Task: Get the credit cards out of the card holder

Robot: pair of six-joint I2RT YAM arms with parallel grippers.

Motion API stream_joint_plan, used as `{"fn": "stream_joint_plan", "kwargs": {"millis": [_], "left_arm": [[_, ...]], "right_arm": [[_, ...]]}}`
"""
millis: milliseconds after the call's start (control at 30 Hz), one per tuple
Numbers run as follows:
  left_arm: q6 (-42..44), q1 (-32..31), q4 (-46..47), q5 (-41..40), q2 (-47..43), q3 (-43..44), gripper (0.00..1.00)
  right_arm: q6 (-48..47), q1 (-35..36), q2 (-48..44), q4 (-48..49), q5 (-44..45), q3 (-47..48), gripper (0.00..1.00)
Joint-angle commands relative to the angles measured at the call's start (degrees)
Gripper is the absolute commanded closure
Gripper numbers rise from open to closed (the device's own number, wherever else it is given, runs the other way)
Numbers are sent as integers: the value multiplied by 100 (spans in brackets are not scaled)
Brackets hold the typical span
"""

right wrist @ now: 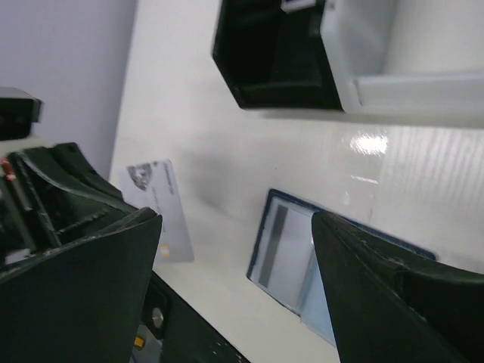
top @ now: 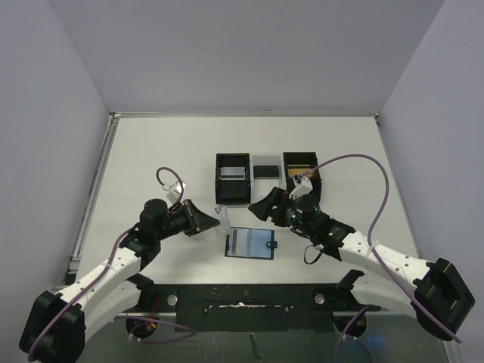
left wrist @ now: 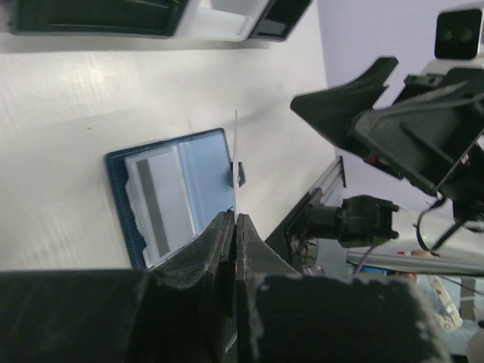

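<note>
The dark blue card holder (top: pixel 252 243) lies open and flat on the table in front of the arms. A silver-grey credit card with a dark stripe (top: pixel 240 242) sits in its left half. My left gripper (top: pixel 214 221) is shut on another silver-grey card (top: pixel 224 218), held upright just left of the holder. In the left wrist view that card (left wrist: pixel 236 162) shows edge-on above the shut gripper (left wrist: pixel 234 217), with the holder (left wrist: pixel 198 170) behind it. My right gripper (top: pixel 264 207) hovers open just above the holder's far right corner, holding nothing. The right wrist view shows the open gripper (right wrist: pixel 236 223) above the holder (right wrist: pixel 261 249), with the held card (right wrist: pixel 160 215) to the left.
Two black open-top boxes (top: pixel 232 179) (top: pixel 302 169) joined by a white tray (top: pixel 266 161) stand behind the holder. The left box has a silver card in it, the tray a dark one. The right box shows gold inside. White walls close in the table.
</note>
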Motion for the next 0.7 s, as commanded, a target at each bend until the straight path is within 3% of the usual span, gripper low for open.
{"fn": "stream_joint_plan", "kwargs": {"millis": [0, 167, 333, 667], "left_arm": [[-308, 46, 1504, 808, -49, -147, 100], [-511, 51, 2343, 1099, 117, -309, 100], [-649, 45, 2757, 1328, 210, -233, 100], [-1072, 34, 3376, 1663, 179, -295, 100]], "right_arm": [[-104, -411, -266, 1347, -876, -61, 17], [-313, -455, -96, 1551, -1448, 45, 17], [-123, -444, 295, 2527, -2541, -36, 20], [-147, -454, 633, 3015, -3638, 30, 42]]}}
